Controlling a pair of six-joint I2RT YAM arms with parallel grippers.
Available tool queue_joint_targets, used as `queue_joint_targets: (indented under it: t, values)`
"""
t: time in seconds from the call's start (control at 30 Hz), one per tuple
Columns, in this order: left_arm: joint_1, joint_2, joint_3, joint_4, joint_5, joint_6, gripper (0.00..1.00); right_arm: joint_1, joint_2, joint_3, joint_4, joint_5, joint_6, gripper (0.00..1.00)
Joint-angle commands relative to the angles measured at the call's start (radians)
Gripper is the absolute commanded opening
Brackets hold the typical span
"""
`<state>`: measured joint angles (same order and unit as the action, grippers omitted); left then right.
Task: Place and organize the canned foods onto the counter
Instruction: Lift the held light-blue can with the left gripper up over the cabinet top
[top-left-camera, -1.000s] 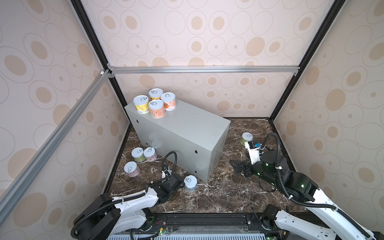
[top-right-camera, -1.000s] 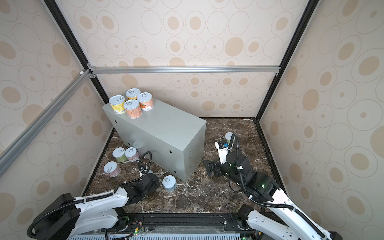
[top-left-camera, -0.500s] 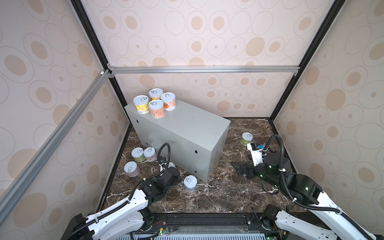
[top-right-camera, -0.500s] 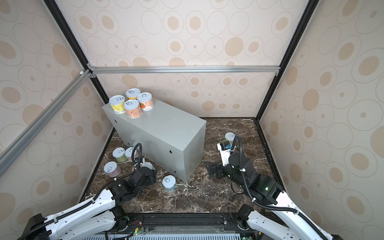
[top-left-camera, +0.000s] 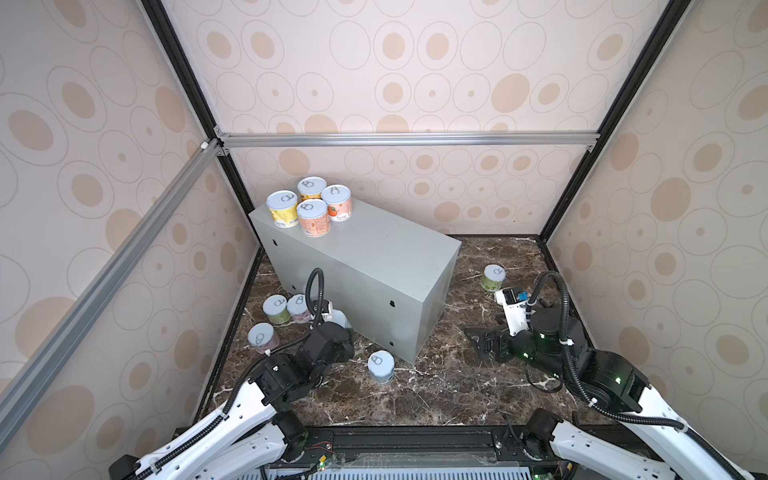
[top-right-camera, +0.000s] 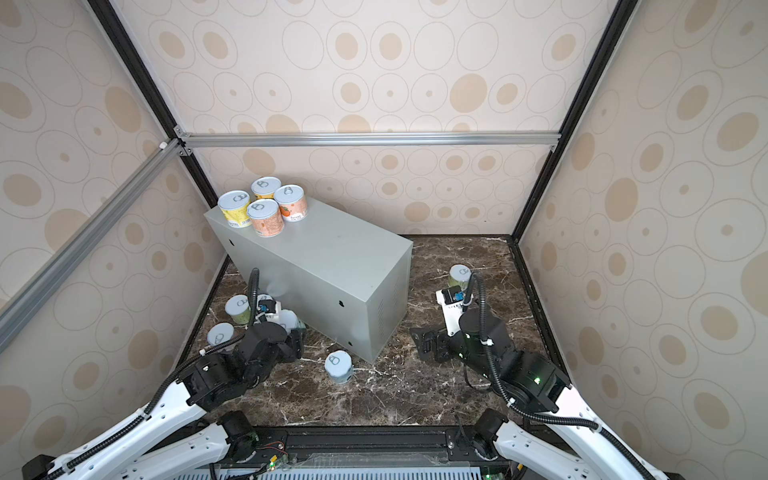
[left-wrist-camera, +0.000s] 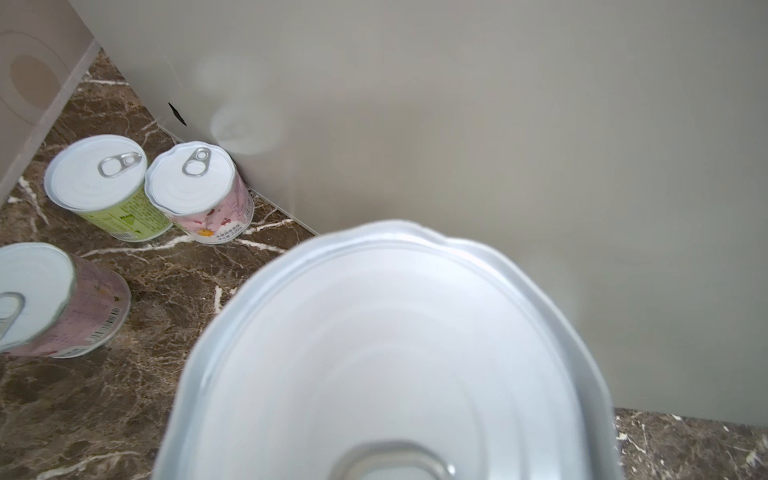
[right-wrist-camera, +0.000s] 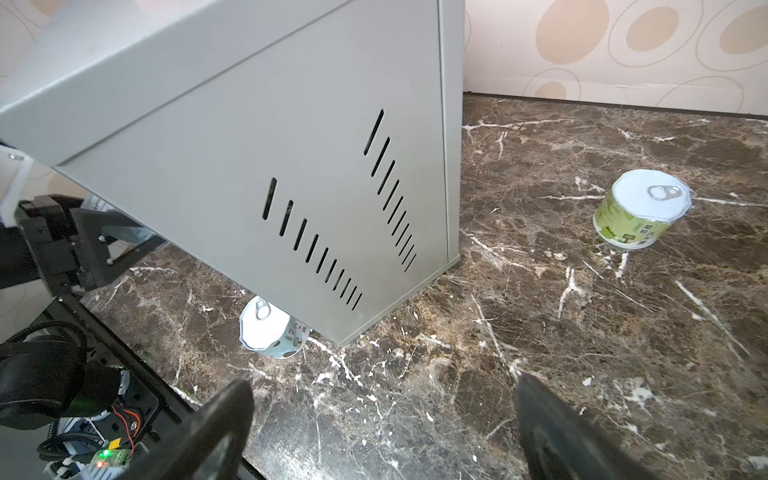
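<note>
Cans (top-left-camera: 309, 208) on the counter (top-left-camera: 374, 257) number four, at its far left corner; six are left. Three cans (top-left-camera: 276, 309) sit on the floor (top-left-camera: 449, 374) by its left end; the left gripper (top-left-camera: 336, 328) is closed round a fourth can (left-wrist-camera: 386, 353), seemingly lifted; a blue can (top-left-camera: 380, 365) sits off the near corner, a green can (top-left-camera: 493, 277) right. Right gripper (right-wrist-camera: 386, 428) gapes empty.

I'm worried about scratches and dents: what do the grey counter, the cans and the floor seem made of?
Counter: probably painted sheet metal; matte grey, sharp folded edges, punched vent slots.
Green can: seemingly thin metal; silvery-white pull-tab lid, printed label, paper or film unclear.
Floor: polished dark brown marble or a look-alike; white veins, slight sheen.
</note>
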<state>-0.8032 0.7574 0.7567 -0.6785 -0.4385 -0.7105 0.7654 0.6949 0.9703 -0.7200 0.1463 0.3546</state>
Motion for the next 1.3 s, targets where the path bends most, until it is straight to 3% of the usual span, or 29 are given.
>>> queue_joint_targets:
  t: [0.0, 0.57, 1.27]
  values:
    - [-0.006, -0.021, 0.111, -0.056, -0.018, 0.088, 0.61, -0.005, -0.010, 0.003, -0.018, -0.011, 0.020, 1.00]
    - [-0.005, 0.062, 0.478, -0.221, -0.002, 0.269, 0.61, -0.005, -0.014, 0.002, -0.005, -0.085, 0.020, 1.00]
    - [-0.007, 0.329, 0.892, -0.253, 0.059, 0.409, 0.62, -0.006, 0.029, 0.123, -0.073, -0.071, -0.017, 1.00]
